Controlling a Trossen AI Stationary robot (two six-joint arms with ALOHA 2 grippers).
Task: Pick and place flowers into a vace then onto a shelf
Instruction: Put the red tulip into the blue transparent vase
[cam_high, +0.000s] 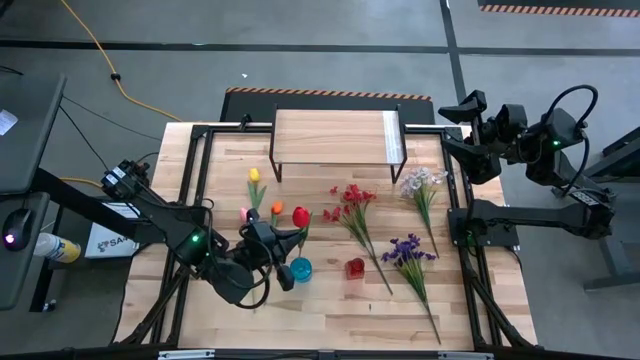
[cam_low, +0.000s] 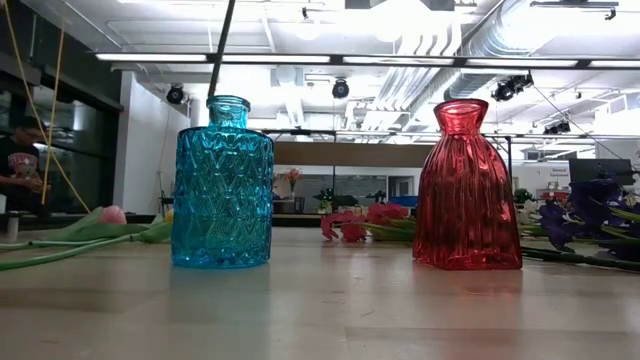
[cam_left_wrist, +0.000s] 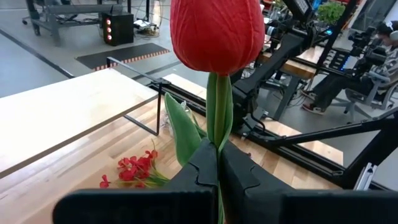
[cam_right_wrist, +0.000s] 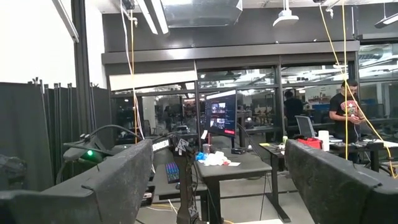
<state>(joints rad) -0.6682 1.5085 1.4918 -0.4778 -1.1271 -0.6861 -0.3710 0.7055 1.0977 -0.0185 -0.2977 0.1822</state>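
Two vases stand nearest the low camera on the wooden table (cam_high: 330, 310): we see the blue vase (cam_low: 222, 185) and the red vase (cam_low: 466, 190) upright and well apart. The left gripper (cam_high: 281, 242) is clenched on the red tulip (cam_left_wrist: 216, 32), its fingers (cam_left_wrist: 202, 171) pinching the green stem just under the bloom, which stands upright above them in the left wrist view. From above we see that gripper sitting just beside the blue vase, with the bloom on its shelf side; a thin stem runs down into the blue vase's mouth in the low view. Just beyond the gripper, toward the shelf, lie the orange tulip (cam_high: 276, 209), the yellow tulip (cam_high: 254, 176) and a pink tulip (cam_high: 245, 213), flat on the table. Out to the gripper's side, past the red vase, we note the red sprig (cam_high: 352, 200), then the purple sprig (cam_high: 408, 250) and the white sprig (cam_high: 422, 183), all lying flat and apart from one another. Farther still the shelf (cam_high: 335, 135) stands at the table's back edge, its light top bare. The right gripper (cam_high: 462, 108) is released, jaws wide and holding nothing, raised off the table's far right corner beside the shelf. Beyond it, in the right wrist view, a person (cam_right_wrist: 346, 112) stands by desks in the room.
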